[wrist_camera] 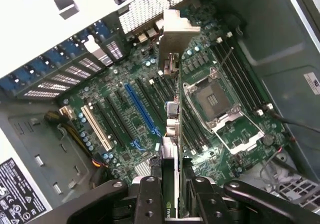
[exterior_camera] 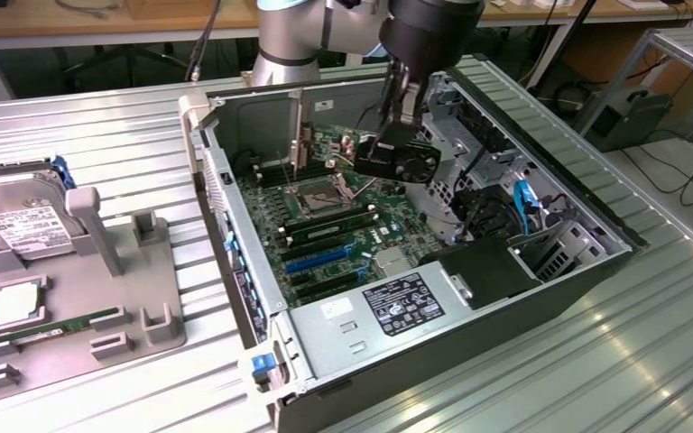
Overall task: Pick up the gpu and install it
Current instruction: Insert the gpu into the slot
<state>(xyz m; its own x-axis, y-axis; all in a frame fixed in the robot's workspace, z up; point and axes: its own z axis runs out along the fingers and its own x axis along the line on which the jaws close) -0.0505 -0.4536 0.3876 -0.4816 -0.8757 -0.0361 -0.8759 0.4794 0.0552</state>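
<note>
Claw [wrist_camera: 172, 181]: clamped on the gpu, 1 finger [wrist_camera: 149, 196] against each flat face, gripping the card by 1 end.
Gpu [wrist_camera: 172, 124]: inside the computer case [exterior_camera: 232, 212], held edge-on over the motherboard [wrist_camera: 120, 149]. Its black fan face shows in the exterior view.
Bracket: silver metal bracket [wrist_camera: 175, 26] at the end of the card away from the claw, toward the case wall that carries the slot covers.
Line over board: the card is turned at an angle to the expansion slots, between the blue slot [wrist_camera: 142, 109] and the CPU socket [wrist_camera: 220, 101]. Cannot tell whether its lower edge touches a slot.
Arm: reaches down into the case from above.
Case: lies on its side, open face up, on the ribbed metal tabletop [exterior_camera: 540, 370].
Fixture: gray holder [exterior_camera: 94, 307] on the tabletop at the exterior view's left, well apart from the case.
Fixture contents: hard drive [exterior_camera: 15, 225] with a white label and a slim green memory stick [exterior_camera: 51, 327] rest in it.
</note>
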